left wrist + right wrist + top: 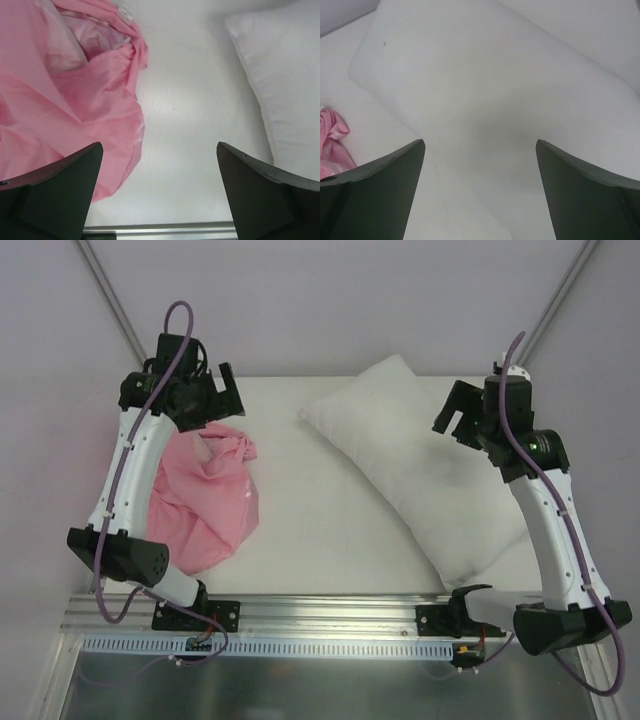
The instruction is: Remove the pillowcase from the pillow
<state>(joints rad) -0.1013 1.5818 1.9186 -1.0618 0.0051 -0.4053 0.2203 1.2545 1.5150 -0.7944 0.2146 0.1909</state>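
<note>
The pink pillowcase [205, 500] lies crumpled on the left of the table, apart from the pillow. In the left wrist view the pillowcase [65, 95] fills the left side, its small white label [125, 12] at the top. The plain white pillow [425, 475] lies bare and diagonal on the right; it also shows in the left wrist view [285, 75] and fills the right wrist view [490, 100]. My left gripper [215, 395] is open and empty, raised above the pillowcase's far end. My right gripper [458, 412] is open and empty, raised above the pillow's far right.
The white table top [300, 510] lies between pillowcase and pillow. A metal rail [330, 615] runs along the near edge with both arm bases. A pink corner of the pillowcase [332, 140] shows at the left in the right wrist view.
</note>
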